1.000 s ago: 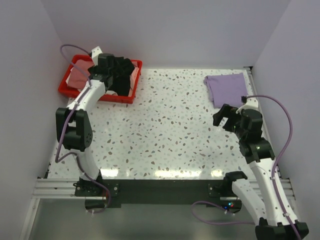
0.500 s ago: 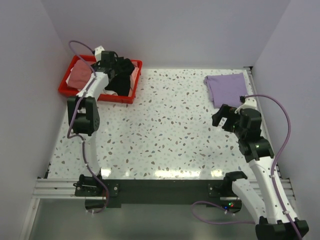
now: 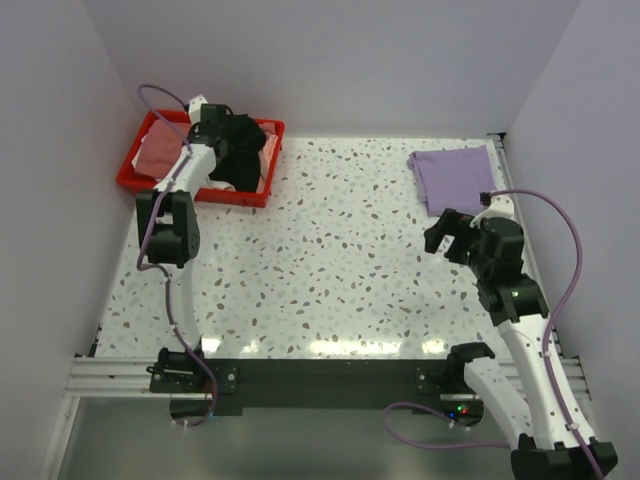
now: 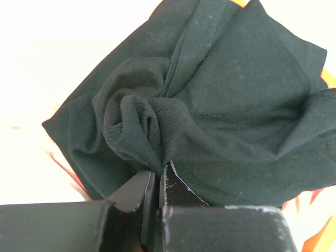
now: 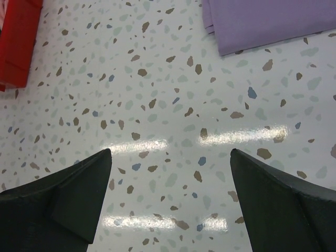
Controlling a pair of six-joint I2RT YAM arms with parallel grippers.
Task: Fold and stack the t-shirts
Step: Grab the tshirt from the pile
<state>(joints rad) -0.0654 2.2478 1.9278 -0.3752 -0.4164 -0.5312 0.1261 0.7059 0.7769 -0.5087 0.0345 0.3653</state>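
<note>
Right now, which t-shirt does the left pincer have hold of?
The black t-shirt, bunched in the red bin: the left pincer is shut on a fold of it. The purple t-shirt lies folded flat, far from it.

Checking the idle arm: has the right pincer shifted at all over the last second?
No. In the top view the right pincer hangs open at the same spot as before, on the near side of the purple t-shirt and apart from it.

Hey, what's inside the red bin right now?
In the red bin, a black t-shirt, pinched by the left claw, lies atop white cloth; a dusty pink shirt sits beside it. Anything beneath them is covered.
</note>
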